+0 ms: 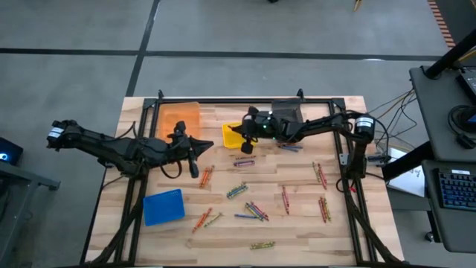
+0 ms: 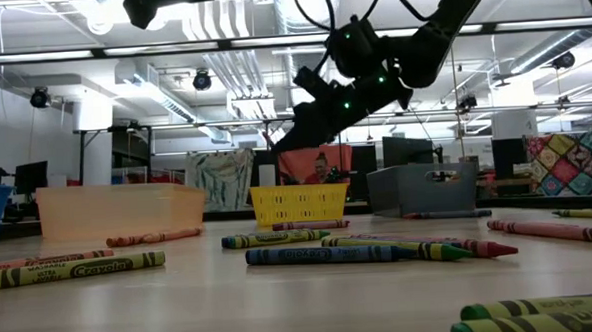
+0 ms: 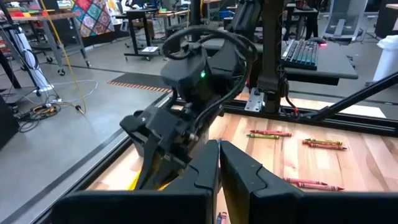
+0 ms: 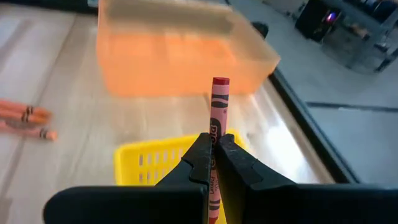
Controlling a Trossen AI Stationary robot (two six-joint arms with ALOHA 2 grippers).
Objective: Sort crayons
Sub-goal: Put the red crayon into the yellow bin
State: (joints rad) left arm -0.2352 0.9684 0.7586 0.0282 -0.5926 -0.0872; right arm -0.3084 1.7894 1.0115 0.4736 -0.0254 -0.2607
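Red crayon (image 4: 216, 124) stood pinched in the closed right gripper (image 4: 212, 147) above the yellow bin (image 4: 149, 163); left gripper (image 3: 218, 163) waited closed, empty; next, probably, carrying it to the proper bin and releasing.

The pale wooden slatted table (image 1: 305, 216) carries thin wax crayons (image 1: 256, 211) scattered mostly nearer than the right gripper (image 1: 245, 146), an orange translucent plastic bin (image 1: 181, 117), a yellow slotted bin (image 1: 232, 135) under it, a blue bin (image 1: 163, 206), and probably a grey bin (image 1: 286, 110).
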